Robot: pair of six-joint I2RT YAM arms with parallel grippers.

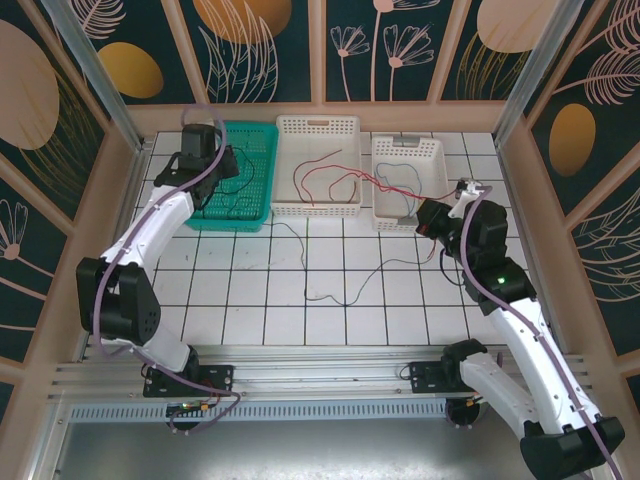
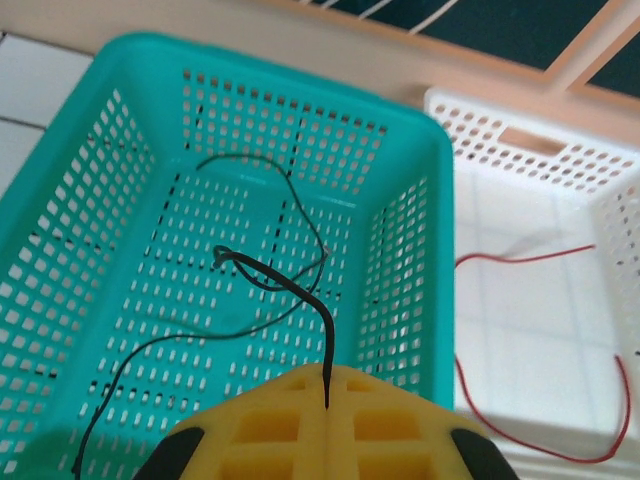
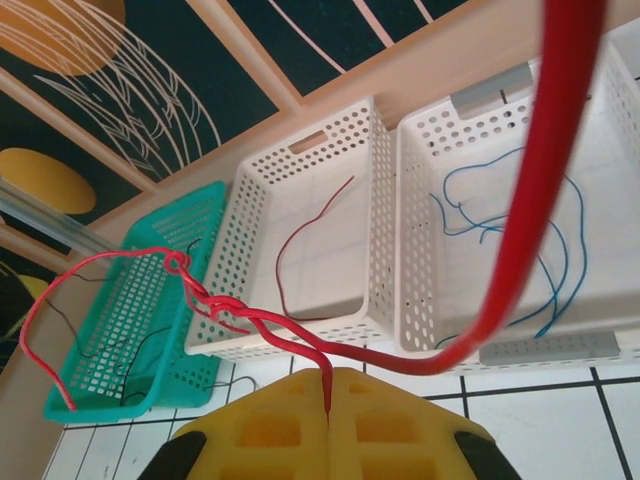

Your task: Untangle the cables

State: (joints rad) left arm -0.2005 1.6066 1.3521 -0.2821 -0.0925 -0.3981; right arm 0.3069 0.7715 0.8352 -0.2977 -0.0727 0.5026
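A black cable (image 2: pixel 290 285) is trailing into the teal basket (image 2: pixel 60 150), its end pinched in the left gripper (image 2: pixel 328 398), whose jaws are pressing together. A red cable (image 3: pixel 250 322) is twisting up from the right gripper (image 3: pixel 328 400), likewise clamped (one stretch is blurring close to the lens). Another red strand (image 3: pixel 300 225) is lying in the middle white basket (image 3: pixel 385 210), blue cables (image 3: pixel 470 225) are curling in the right-hand white basket (image 3: pixel 420 250), and a dark cable (image 1: pixel 330 297) is sprawling on the tiled table (image 1: pixel 250 320).

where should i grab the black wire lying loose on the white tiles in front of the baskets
Pinch the black wire at its lowest bend, near the middle of the tiles, coming straight down from above. It seems to lie flat there with bare tile on both sides, so the fingers could straddle it.
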